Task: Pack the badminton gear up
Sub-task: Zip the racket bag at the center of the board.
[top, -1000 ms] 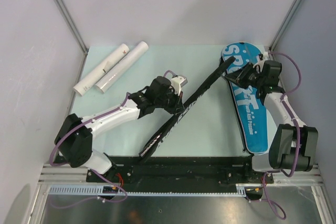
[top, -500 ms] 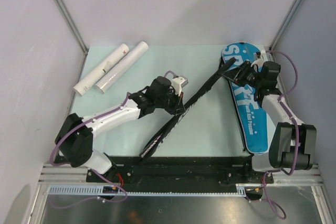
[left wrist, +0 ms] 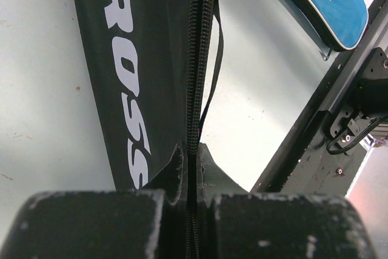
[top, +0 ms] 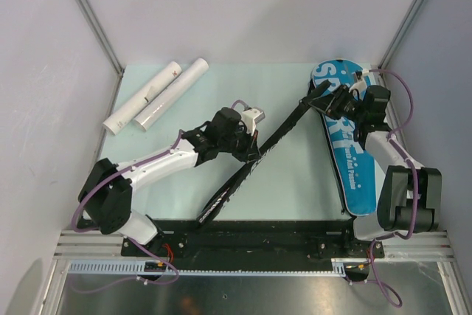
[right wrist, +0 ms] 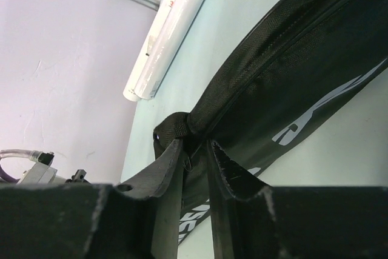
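Looking down on the pale green surface [top: 214,86], I see it boxed in by plain lilac-white walls [top: 258,5], with a slanted metal post [top: 88,16] at each far corner and a black rail [top: 258,230] along the near edge. Two long white tubes [top: 155,94] lie side by side at the far left. The blue-black bag lettered SPORT [top: 358,160] lies flat along the right edge. A long black zippered fabric case [top: 284,129] with white lettering runs diagonally from near centre to far right. The left arm's fingers [left wrist: 173,168] are pinched tight on its zipper seam. The right arm's fingers [right wrist: 163,168] stand narrow, slightly open at the case near its far end.
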`<action>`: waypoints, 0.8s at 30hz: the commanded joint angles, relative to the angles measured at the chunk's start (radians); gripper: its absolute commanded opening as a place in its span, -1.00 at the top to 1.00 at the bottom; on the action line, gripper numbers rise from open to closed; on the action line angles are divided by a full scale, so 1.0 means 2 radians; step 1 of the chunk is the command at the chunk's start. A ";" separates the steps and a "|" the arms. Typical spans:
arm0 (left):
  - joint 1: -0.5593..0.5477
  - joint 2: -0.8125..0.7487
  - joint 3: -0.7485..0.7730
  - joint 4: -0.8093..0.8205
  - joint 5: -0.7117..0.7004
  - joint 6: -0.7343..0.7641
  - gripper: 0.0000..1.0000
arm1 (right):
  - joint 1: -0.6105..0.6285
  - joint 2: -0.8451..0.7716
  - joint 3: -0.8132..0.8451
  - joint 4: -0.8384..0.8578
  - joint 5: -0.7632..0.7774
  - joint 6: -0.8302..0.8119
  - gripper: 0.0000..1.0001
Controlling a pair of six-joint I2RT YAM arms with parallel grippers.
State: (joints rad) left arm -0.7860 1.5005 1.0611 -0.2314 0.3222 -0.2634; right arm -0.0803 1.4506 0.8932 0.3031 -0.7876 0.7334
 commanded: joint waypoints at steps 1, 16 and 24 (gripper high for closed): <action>-0.002 0.001 0.012 0.009 0.016 -0.015 1.00 | 0.013 -0.008 0.001 0.012 0.003 -0.002 0.45; -0.002 0.008 0.014 0.010 0.010 -0.017 1.00 | 0.034 -0.018 0.001 -0.024 0.029 -0.016 0.71; -0.002 0.010 0.018 0.009 0.002 -0.030 1.00 | 0.038 -0.029 0.001 -0.074 0.036 -0.035 0.91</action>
State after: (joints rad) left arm -0.7860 1.5120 1.0615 -0.2295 0.3252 -0.2897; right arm -0.0189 1.4292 0.8932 0.2066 -0.7235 0.6971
